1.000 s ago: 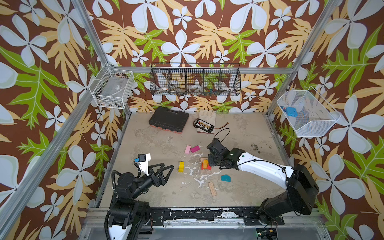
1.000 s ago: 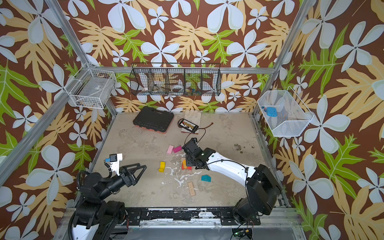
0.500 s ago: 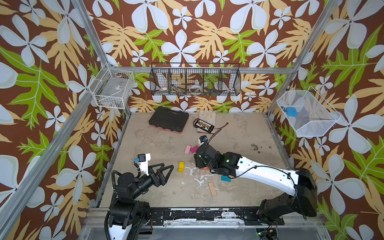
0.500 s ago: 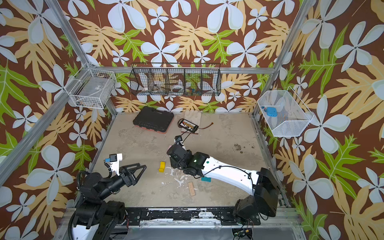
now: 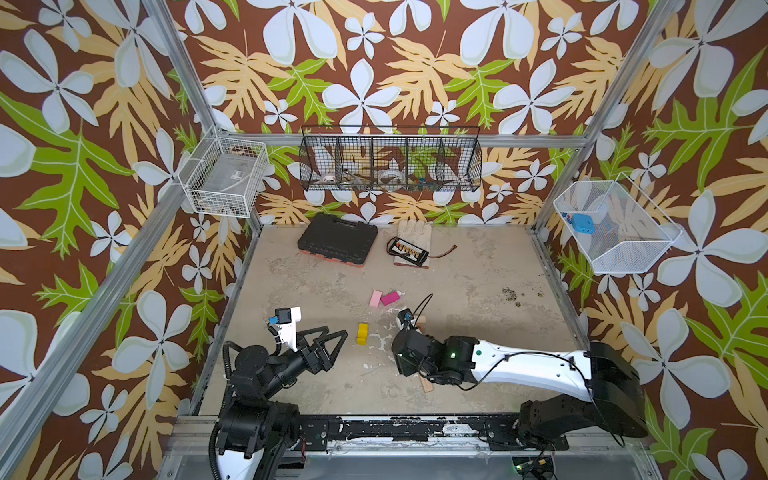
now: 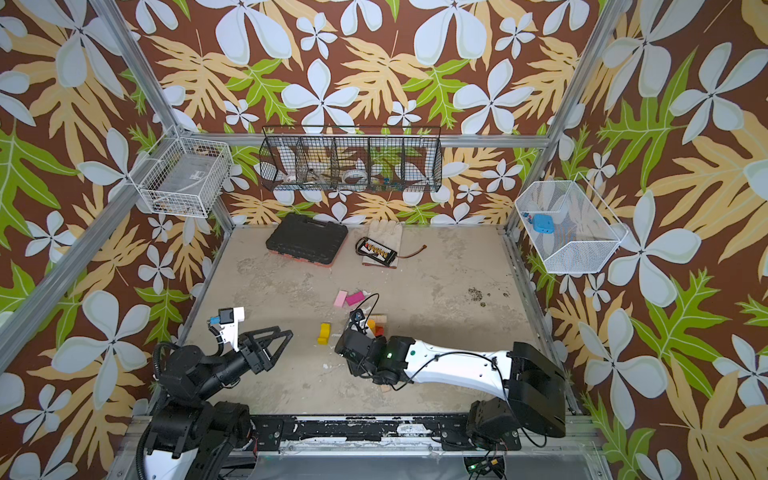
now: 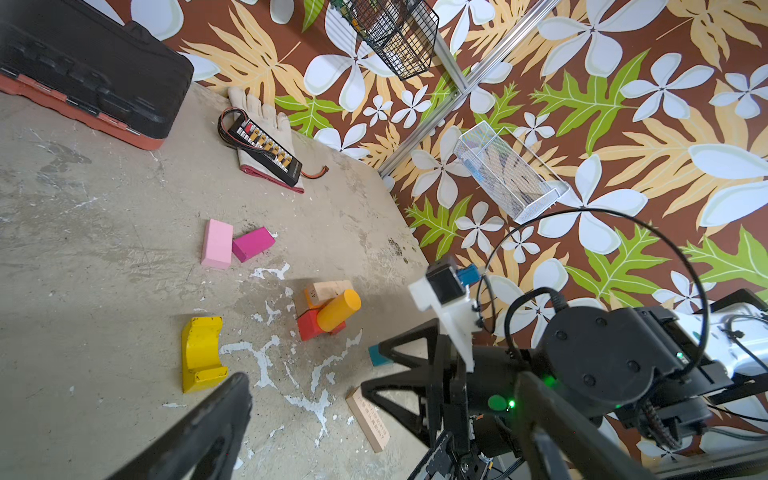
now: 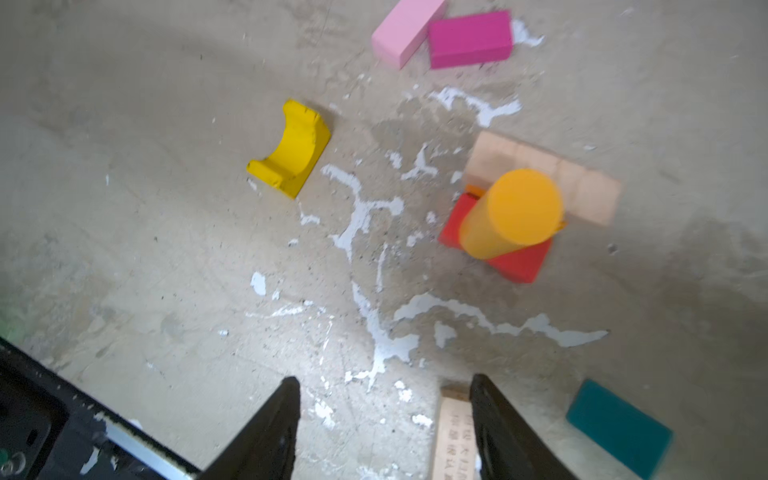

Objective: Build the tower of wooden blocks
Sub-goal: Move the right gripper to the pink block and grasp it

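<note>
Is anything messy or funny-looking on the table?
Yes. White blotches streak the table between the yellow arch and the red block, like chipped paint or a dried spill; I cannot tell which. Dark specks dot it farther right in a top view.

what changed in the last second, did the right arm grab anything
The right gripper pulled back from the tower toward the near edge and now hangs open above the plain wood bar, holding nothing; no grab or release shows. The left gripper, open, the yellow arch and the pink block stayed put.
</note>
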{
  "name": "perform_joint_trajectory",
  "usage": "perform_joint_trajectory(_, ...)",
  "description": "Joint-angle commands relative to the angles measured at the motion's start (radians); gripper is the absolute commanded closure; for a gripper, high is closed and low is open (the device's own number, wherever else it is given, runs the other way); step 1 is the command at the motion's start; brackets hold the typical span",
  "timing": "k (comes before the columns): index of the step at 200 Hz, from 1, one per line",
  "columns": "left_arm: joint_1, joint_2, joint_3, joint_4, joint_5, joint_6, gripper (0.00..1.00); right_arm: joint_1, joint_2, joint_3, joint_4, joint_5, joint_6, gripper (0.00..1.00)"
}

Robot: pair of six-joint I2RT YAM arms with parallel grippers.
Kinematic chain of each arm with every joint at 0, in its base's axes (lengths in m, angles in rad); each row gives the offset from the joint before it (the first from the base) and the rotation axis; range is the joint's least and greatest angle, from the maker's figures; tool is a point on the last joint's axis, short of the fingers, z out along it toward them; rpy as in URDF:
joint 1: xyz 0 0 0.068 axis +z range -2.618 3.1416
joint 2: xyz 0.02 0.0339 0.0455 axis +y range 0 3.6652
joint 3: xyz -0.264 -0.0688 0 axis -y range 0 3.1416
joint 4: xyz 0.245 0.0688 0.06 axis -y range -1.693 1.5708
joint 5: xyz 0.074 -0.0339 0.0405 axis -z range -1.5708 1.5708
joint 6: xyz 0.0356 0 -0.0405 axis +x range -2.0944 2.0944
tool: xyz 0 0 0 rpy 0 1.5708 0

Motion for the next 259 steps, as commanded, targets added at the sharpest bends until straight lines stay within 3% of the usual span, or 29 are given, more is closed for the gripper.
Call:
perform_joint_trajectory(1, 0.000, -0.001, 0.011, 0.007, -0.019, 0.011, 0.00, 0.021, 0.056, 0.045, 0.012, 0.028, 0.031, 0.31)
perform_joint_trajectory(53, -0.001, 0.012, 0.077, -0.053, -0.118, 0.037, 0.00, -0.012, 0.123, 0.187, 0.042, 0.044, -0.020, 0.33)
perform_joint_trajectory(94, -0.001, 0.028, 0.145, -0.135, -0.196, 0.054, 0.00, -0.118, 0.359, 0.467, -0.069, 0.082, -0.026, 0.36)
perform_joint_trajectory(159, -0.001, -0.002, 0.136, -0.136, -0.228, 0.049, 0.00, -0.248, 0.748, 0.893, -0.218, 0.030, -0.082, 0.41)
perform_joint_trajectory(202, -0.002, 0.010, 0.122, -0.124, -0.225, 0.044, 0.00, -0.279, 0.851, 0.967, -0.229, -0.007, -0.107, 0.42)
perform_joint_trajectory(259, -0.001, 0.008, 0.116, -0.116, -0.223, 0.041, 0.00, -0.297, 0.880, 0.981, -0.229, -0.017, -0.114, 0.41)
